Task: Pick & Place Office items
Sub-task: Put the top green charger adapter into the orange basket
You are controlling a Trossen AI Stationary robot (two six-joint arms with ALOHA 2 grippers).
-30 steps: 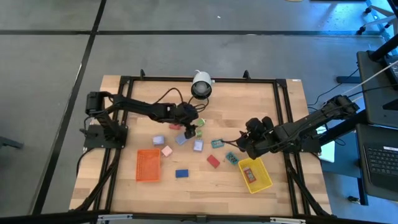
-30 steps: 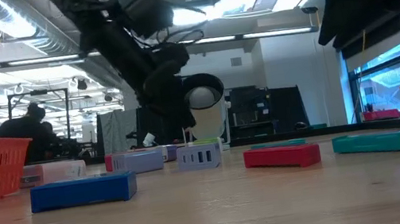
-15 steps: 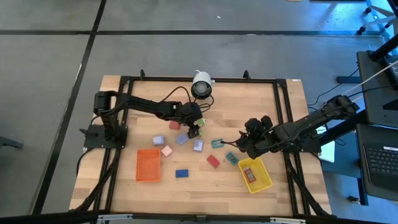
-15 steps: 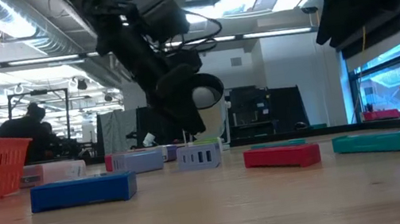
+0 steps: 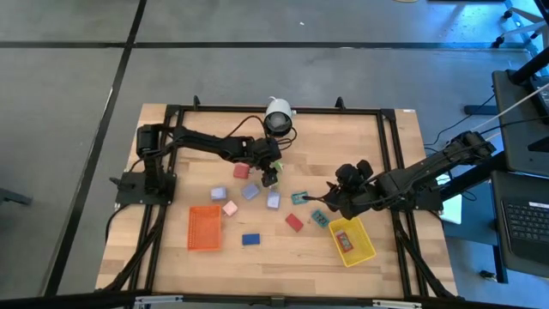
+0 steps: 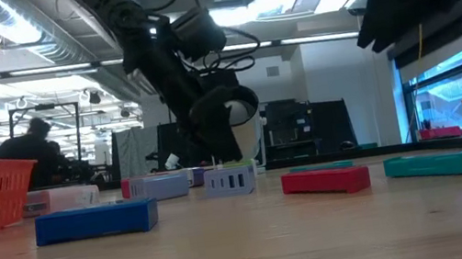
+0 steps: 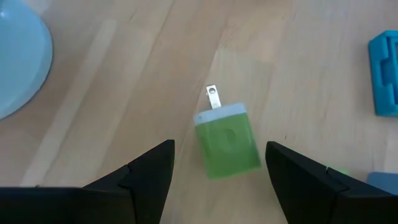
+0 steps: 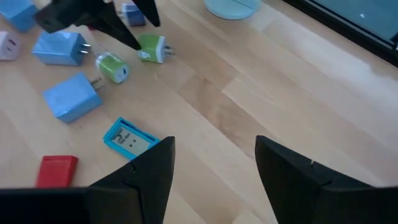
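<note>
Markings on teal item [image 8: 130,138], perhaps digits

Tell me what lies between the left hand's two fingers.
In the left wrist view, the green plug block lies on bare wood between the open left hand's fingers, touching neither.

Light wooden table [image 5: 377,146], small coloured office items [image 5: 273,201] scattered mid-table, orange tray [image 5: 204,227] near left, yellow tray [image 5: 352,241] near right, white round lamp [image 5: 277,115] at far edge.
</note>
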